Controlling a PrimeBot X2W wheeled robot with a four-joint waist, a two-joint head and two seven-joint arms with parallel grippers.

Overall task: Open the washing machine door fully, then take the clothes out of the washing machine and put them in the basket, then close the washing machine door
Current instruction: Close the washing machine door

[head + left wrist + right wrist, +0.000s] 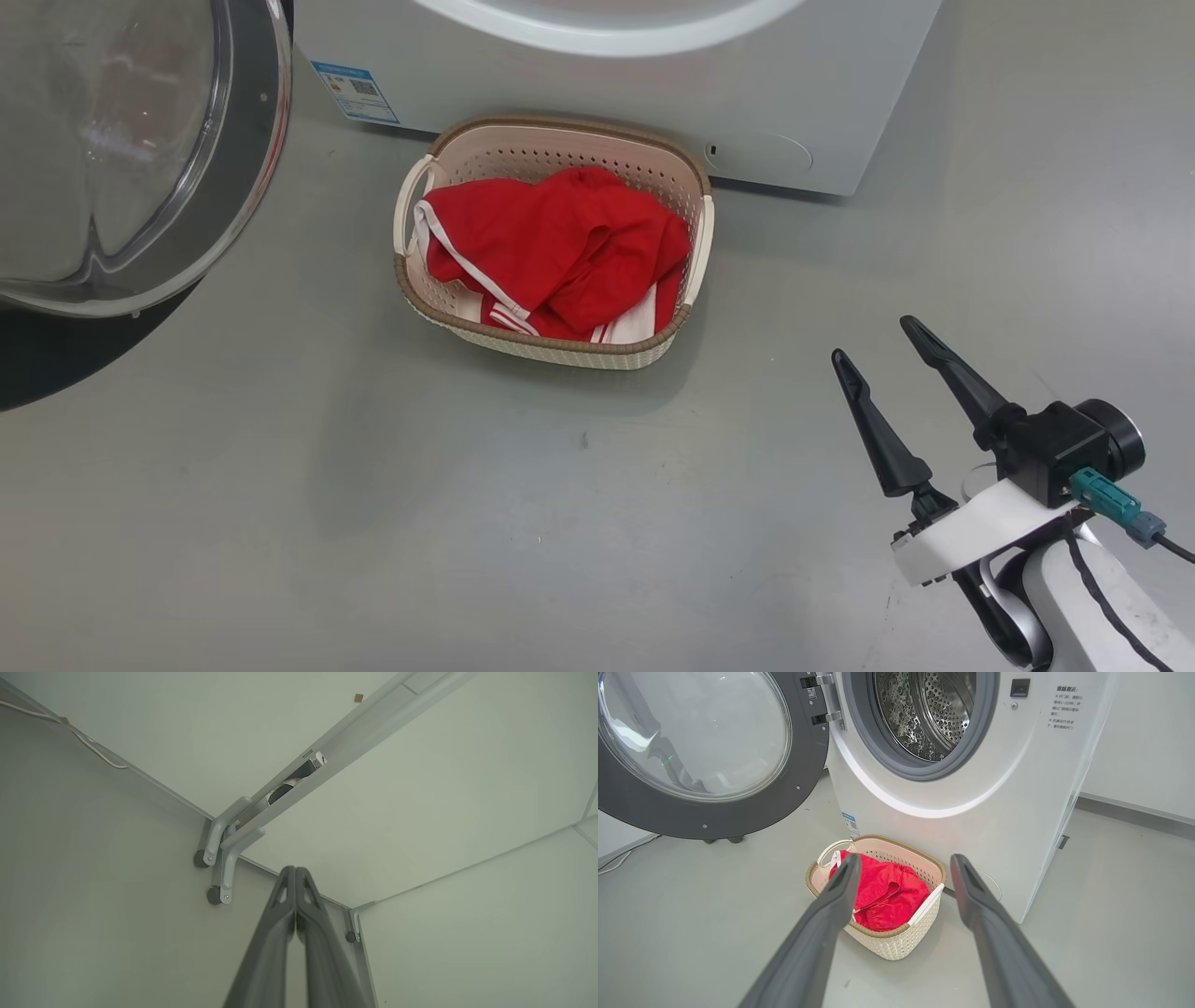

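Right gripper (906, 858): nearest the lens; its jaws stand spread wide with nothing between them, above bare floor (373, 513).
Left gripper (295, 870): jaws pressed together along their length, holding nothing, pointing up at a corner of pale panels.
Rail (373, 723): grey bar beyond the left jaws, running up and to their right, ending on two curved brackets (224, 835) just left of the jaw tips.
Basket (560, 350): on the floor ahead of the right jaws and well apart from them; in the right wrist view it sits between the two jaw lines. Its far side is close against the machine's front.
Clothes (560, 243): red heap with white trim inside the basket, just past the right gripper's left jaw tip in the wrist view.
Washing machine (994, 788): white front behind the basket, beyond and above the right jaws.
Port: grey rubber ring (978, 742) with the perforated steel drum (934, 714) showing inside; no fabric can be seen in the visible part.
Washing machine door (803, 779): swung open on its hinge, up and to the left of the right jaws, black rim and glass bowl facing them.
Blue label (355, 91): low on the machine's front, between door and basket.
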